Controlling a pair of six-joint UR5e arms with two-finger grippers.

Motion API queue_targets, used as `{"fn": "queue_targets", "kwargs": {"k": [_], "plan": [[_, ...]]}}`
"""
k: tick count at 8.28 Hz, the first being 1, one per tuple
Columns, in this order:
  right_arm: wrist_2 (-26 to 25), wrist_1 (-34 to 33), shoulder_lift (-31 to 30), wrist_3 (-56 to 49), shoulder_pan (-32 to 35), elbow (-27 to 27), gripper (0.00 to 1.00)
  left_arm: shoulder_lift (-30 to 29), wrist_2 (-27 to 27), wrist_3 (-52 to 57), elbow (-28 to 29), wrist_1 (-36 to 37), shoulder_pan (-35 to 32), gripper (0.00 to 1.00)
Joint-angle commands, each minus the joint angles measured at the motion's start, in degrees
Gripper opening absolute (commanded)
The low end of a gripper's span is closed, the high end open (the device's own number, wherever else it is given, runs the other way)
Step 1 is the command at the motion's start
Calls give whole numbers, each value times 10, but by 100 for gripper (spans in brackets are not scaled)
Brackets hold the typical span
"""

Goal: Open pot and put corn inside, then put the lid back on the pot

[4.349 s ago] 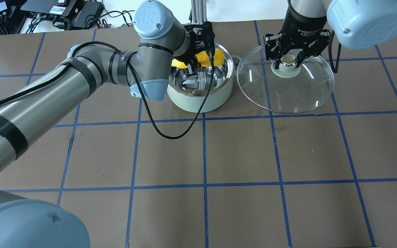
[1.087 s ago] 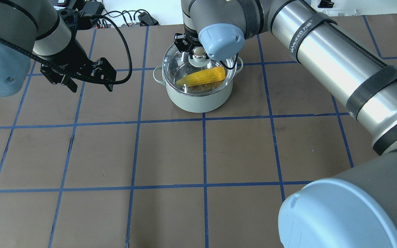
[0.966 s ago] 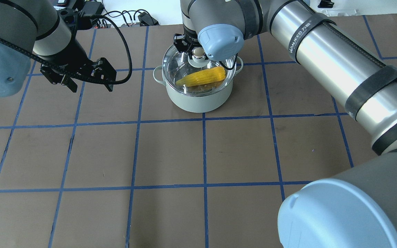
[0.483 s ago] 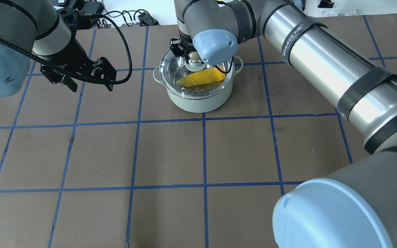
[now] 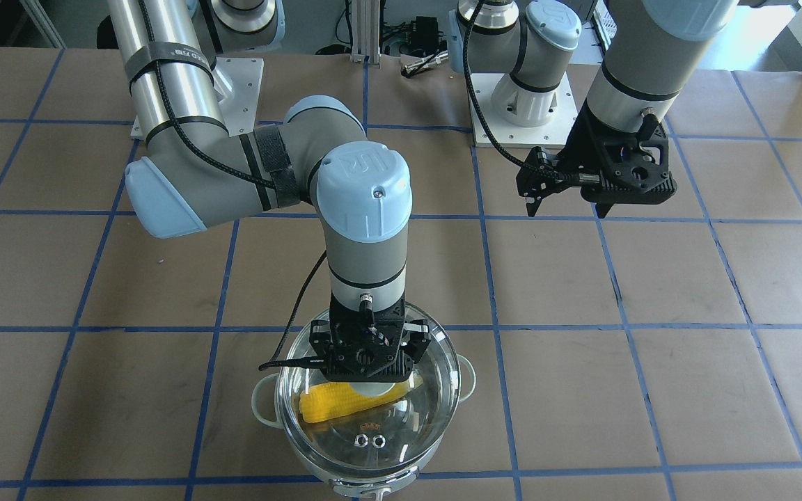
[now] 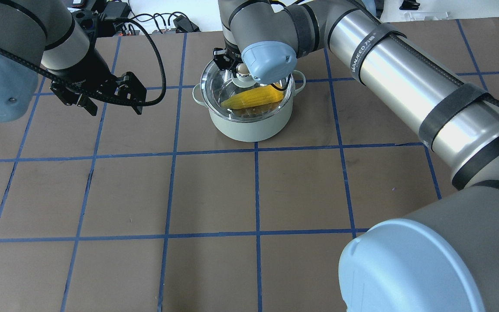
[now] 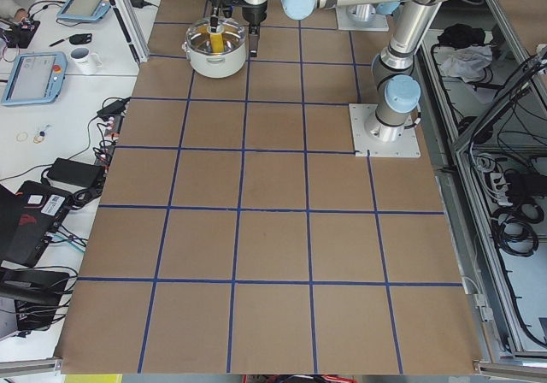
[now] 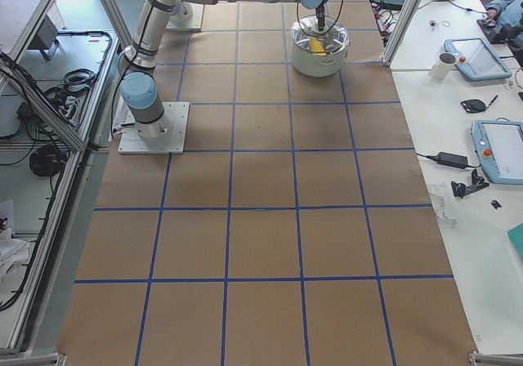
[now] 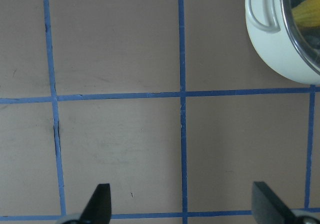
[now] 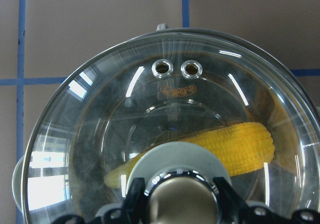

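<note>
The mint-green pot (image 6: 249, 125) stands at the far middle of the table, with the yellow corn (image 6: 254, 96) lying inside it. The glass lid (image 6: 215, 83) covers the pot, a little off-centre toward the left handle. I cannot tell if it rests on the rim. My right gripper (image 10: 180, 204) is shut on the lid's beige knob (image 10: 180, 200), and corn (image 10: 240, 144) shows through the glass. In the front view the right gripper (image 5: 366, 379) stands straight over the lid (image 5: 373, 445). My left gripper (image 6: 114, 107) is open and empty, left of the pot and above the table.
The left wrist view shows bare brown table with blue grid lines, the open fingertips (image 9: 102, 200) at the bottom and the pot (image 9: 280, 49) at the top right. Cables and electronics (image 6: 102, 13) lie beyond the far edge.
Since 4.3 s ago the corn went into the pot, the left gripper let go and withdrew left, and the lid came over the pot. In the last second the lid shifted slightly left.
</note>
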Motion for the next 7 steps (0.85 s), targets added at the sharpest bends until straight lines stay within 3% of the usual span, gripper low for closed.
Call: {"fn": "queue_targets", "kwargs": {"k": [1,7], "plan": [[-6,-1,2,-12,0,5,24,-2,0,0,-1,0,0,100],[-34,-11,3,-26,-1,6,24,-4,4,1,-1,-1,0,100]]}}
